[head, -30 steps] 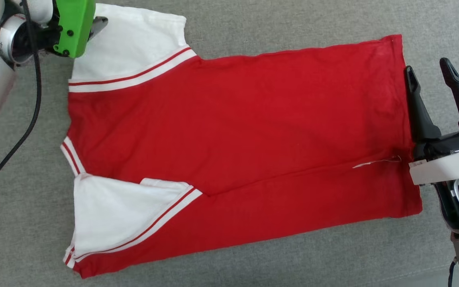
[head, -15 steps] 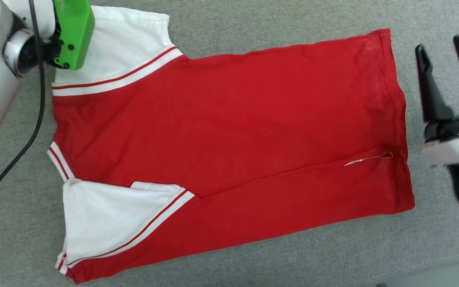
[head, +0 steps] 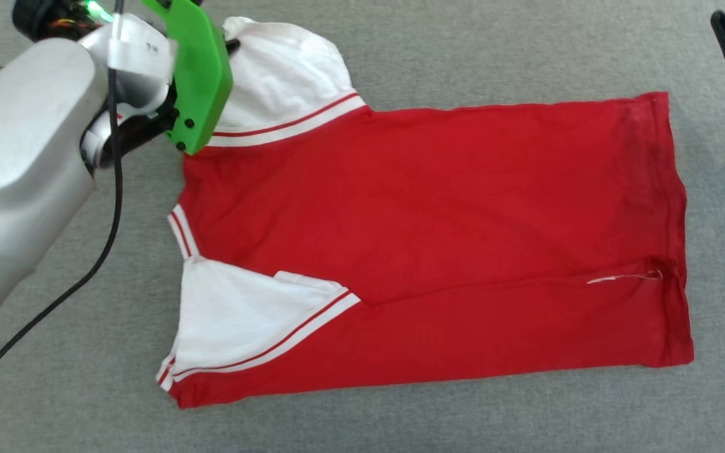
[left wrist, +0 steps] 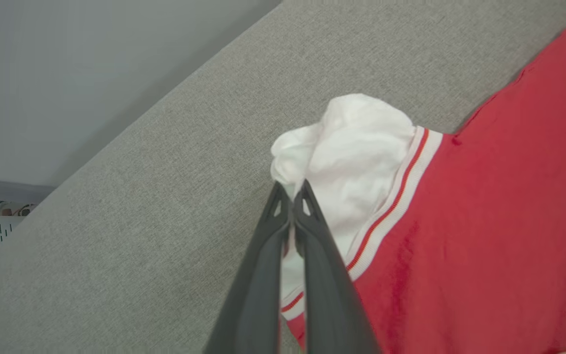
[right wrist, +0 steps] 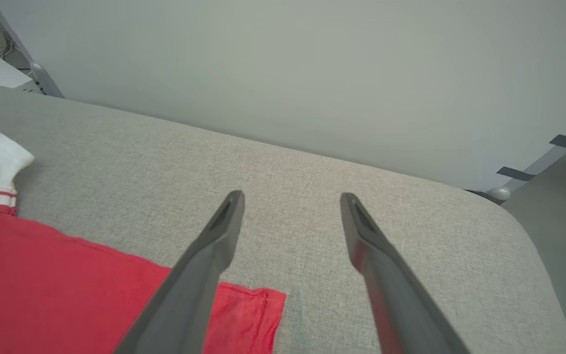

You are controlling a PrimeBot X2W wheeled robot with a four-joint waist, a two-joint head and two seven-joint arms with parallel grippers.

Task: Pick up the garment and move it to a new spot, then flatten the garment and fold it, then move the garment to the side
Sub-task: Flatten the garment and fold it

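The left end effector [left wrist: 290, 189] is clamped tight on the white sleeve [left wrist: 352, 147] of the garment [head: 438, 239], with the cloth bunched just past its tips. The red body lies flat on the grey surface [head: 463, 50], spreading away to its right. The right end effector [right wrist: 290, 201] hangs with its fingers apart, the hem corner [right wrist: 263, 309] lying below and between them.

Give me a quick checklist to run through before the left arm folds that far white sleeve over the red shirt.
1. Left gripper shut on the far sleeve: ok.
2. Both sleeve layers pinched: cannot tell.
3. Right gripper open, off the garment: ok.
4. Near sleeve folded onto the red body: ok.
5. Red body flat on the grey surface: ok.
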